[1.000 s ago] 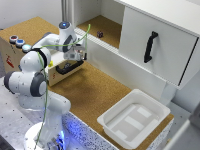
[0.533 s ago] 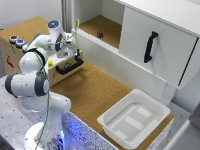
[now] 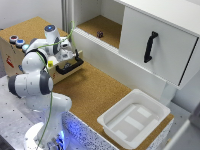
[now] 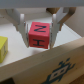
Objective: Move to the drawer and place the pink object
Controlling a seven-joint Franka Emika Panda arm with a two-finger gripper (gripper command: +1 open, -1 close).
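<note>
The tan wooden drawer point(image 3: 64, 64) with a black bar handle point(image 3: 70, 66) stands pulled out of the cork-topped box point(image 3: 11, 52), which has round coloured buttons point(image 3: 16, 40). My gripper point(image 3: 66, 51) hangs just above the open drawer. In the wrist view the gripper point(image 4: 39, 31) is shut on a pink cube point(image 4: 38, 35) with a black letter on its face. The cube hangs over the drawer's pale floor point(image 4: 20, 52), behind the drawer's front wall point(image 4: 47, 67). A yellow block point(image 4: 3, 49) lies in the drawer beside it.
A white plastic tray point(image 3: 116, 125) sits on the cork table at the exterior view's right. A large white cabinet panel with a black handle point(image 3: 150, 47) stands behind it. A small dark object point(image 3: 100, 34) lies on the cork shelf at the back.
The gripper with the pink cube has moved toward the exterior view's left and a little lower, over the open drawer.
</note>
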